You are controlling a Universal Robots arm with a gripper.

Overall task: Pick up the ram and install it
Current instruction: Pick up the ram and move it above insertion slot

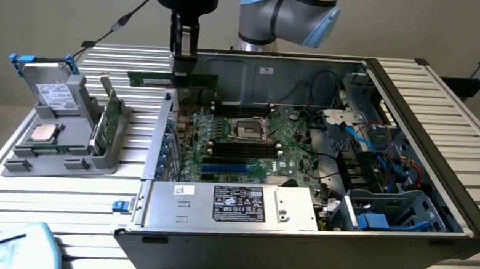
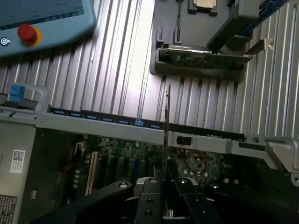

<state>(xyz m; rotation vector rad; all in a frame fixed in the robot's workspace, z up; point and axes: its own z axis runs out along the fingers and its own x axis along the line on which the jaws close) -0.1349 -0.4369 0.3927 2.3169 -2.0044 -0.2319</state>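
The ram (image 1: 154, 79), a thin green stick, hangs level in the air over the open computer case's wall (image 1: 162, 130) on the exterior view's left. My gripper (image 1: 182, 70) is shut on it from above, near its middle. In the wrist view the ram (image 2: 167, 121) appears edge-on as a thin line running out from between my fingers (image 2: 152, 196), crossing over the case wall (image 2: 117, 123). Below it lies the green motherboard (image 1: 248, 141) with its dark memory slots (image 1: 241, 148) around the processor socket (image 1: 249, 129).
A grey holder (image 1: 74, 156) on the slatted table carries another green board (image 1: 110, 112), a silver processor chip (image 1: 43, 133) and a grey drive with blue tabs (image 1: 53, 91). A power supply (image 1: 236, 205) and cables (image 1: 371, 141) fill the case. A teach pendant (image 2: 42, 21) lies nearby.
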